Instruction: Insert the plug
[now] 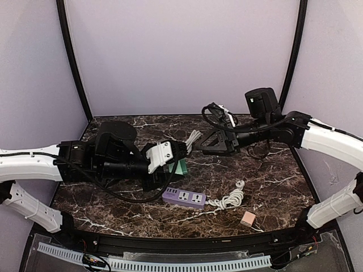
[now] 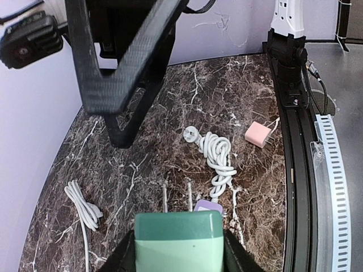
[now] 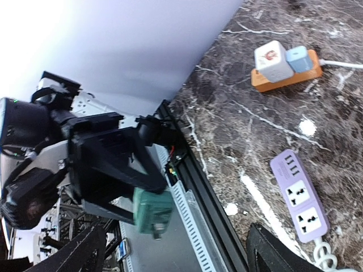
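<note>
One green plug sits clamped in left claw.

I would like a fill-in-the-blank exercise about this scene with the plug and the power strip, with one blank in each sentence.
1. The left end effector grips a ___ plug with two metal prongs.
2. The cable coiled beside the purple power strip is ___.
3. The right end effector stands open and holds ___.
4. The small cube lying near that cable is ___.
Missing words: green; white; nothing; pink.
</note>
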